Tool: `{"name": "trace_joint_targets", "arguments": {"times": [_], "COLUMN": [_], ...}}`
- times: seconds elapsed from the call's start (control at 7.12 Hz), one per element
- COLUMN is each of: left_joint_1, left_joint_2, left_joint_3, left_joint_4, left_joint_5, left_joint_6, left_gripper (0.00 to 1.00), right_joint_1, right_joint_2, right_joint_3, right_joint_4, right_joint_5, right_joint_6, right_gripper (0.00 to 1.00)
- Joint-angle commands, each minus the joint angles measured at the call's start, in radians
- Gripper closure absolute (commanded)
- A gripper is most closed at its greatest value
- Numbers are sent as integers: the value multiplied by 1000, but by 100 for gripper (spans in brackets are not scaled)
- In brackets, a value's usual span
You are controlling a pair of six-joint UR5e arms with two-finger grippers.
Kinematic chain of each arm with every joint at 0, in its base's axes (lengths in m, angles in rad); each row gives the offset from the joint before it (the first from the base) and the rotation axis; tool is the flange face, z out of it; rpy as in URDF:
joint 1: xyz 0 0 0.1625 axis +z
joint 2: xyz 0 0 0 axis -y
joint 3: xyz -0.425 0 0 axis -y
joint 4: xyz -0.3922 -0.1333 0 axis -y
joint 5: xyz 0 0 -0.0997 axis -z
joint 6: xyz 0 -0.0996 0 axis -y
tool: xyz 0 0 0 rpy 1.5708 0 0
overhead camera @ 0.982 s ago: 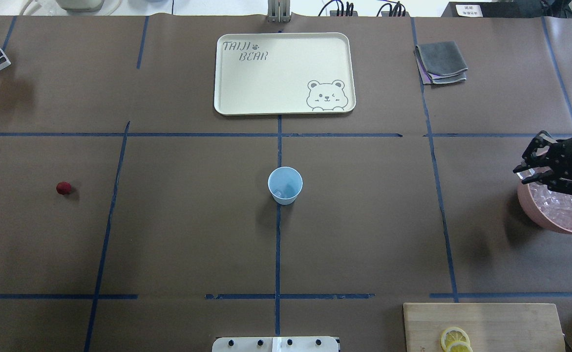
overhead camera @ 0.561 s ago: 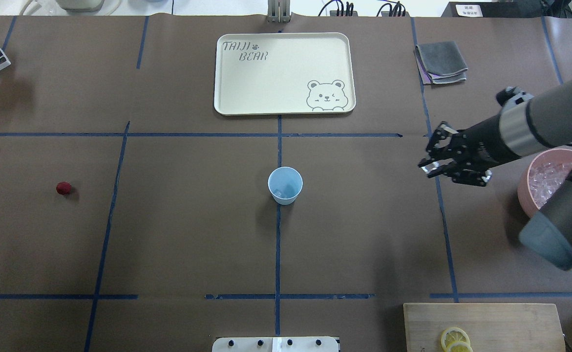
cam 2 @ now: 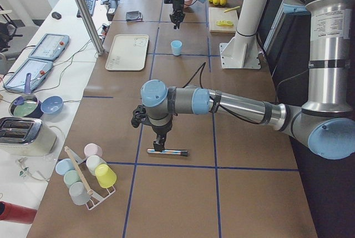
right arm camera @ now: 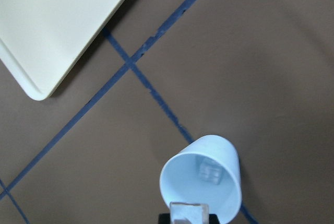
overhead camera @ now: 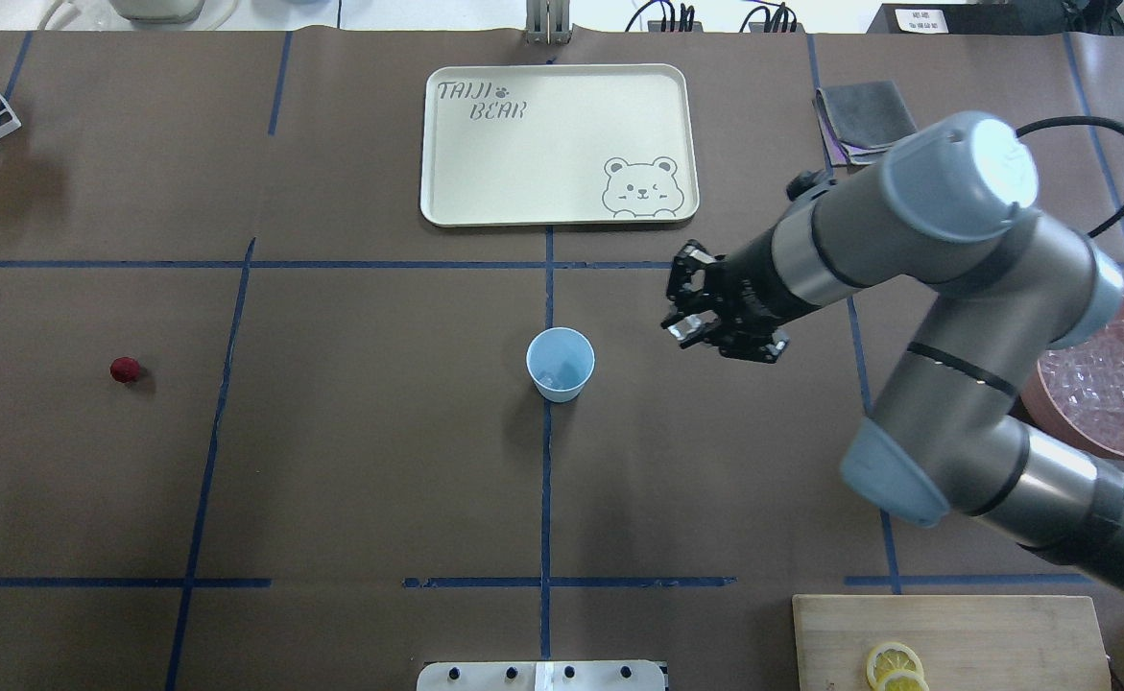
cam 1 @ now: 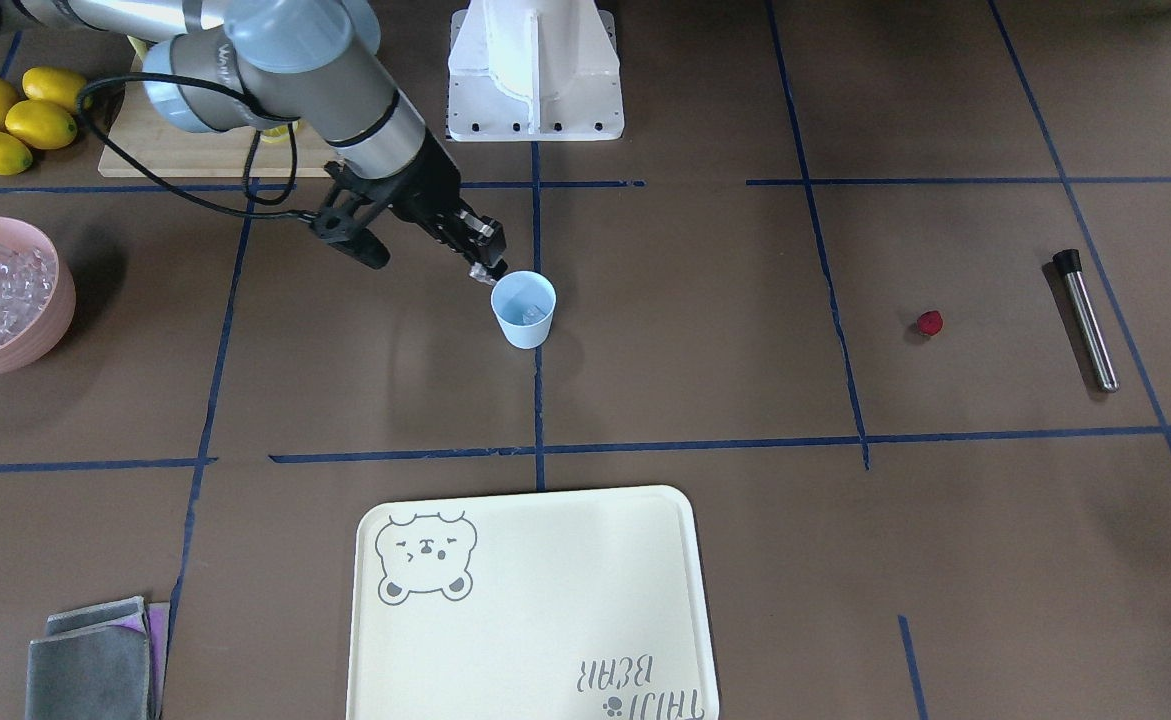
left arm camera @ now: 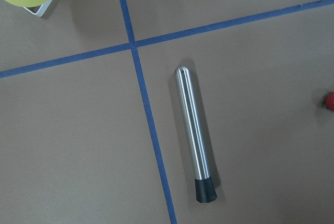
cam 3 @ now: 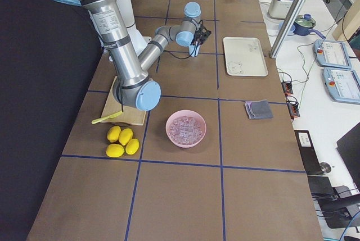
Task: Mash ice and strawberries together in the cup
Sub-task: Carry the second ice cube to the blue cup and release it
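Observation:
The pale blue cup [overhead camera: 560,363] stands upright at the table's middle, with one ice cube [right arm camera: 210,171] lying in it. My right gripper [overhead camera: 684,328] is shut on another clear ice cube [right arm camera: 189,212] and hangs above the table just right of the cup; in the front view the right gripper [cam 1: 483,268] sits by the cup's rim [cam 1: 524,308]. The small red strawberry [overhead camera: 125,369] lies on the table far left. My left gripper [cam 2: 160,142] shows only in the left side view, above a steel muddler [left arm camera: 193,132]; I cannot tell its state.
A pink bowl [overhead camera: 1089,443] of ice cubes stands at the right edge. A cream tray [overhead camera: 542,154] lies behind the cup and a grey cloth [overhead camera: 859,110] at back right. A cutting board [overhead camera: 984,624] with lemon slices is front right. A cup rack [cam 2: 86,174] stands at the left end.
My right arm has carried the ice cube from over the pink bowl leftward across the table, to just right of the cup. Cup and strawberry have not moved.

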Motion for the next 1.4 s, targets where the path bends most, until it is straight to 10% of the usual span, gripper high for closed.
{"name": "trace_joint_targets", "arguments": {"times": [0.0,0.42,0.84,1.26], "left_joint_1": [0,2,2,2], "left_joint_2": [1,-1,-1,-1], "left_joint_3": [14,7,5,10], "left_joint_4": [-1,-1,-1,-1], "left_joint_5": [0,0,0,0], "left_joint_6": [2,0,-1,-1], "left_gripper": [0,0,0,0], "right_joint_1": [-25,-38,-46,-7], "right_joint_2": [73,57,44,-29], "right_joint_3": [-69,-89,-89,-26], "right_joint_4": [1,0,-2,-2], "right_joint_5": [-38,-38,-38,15], "right_joint_6": [6,6,2,-3], "right_gripper": [95,81,18,17]}}
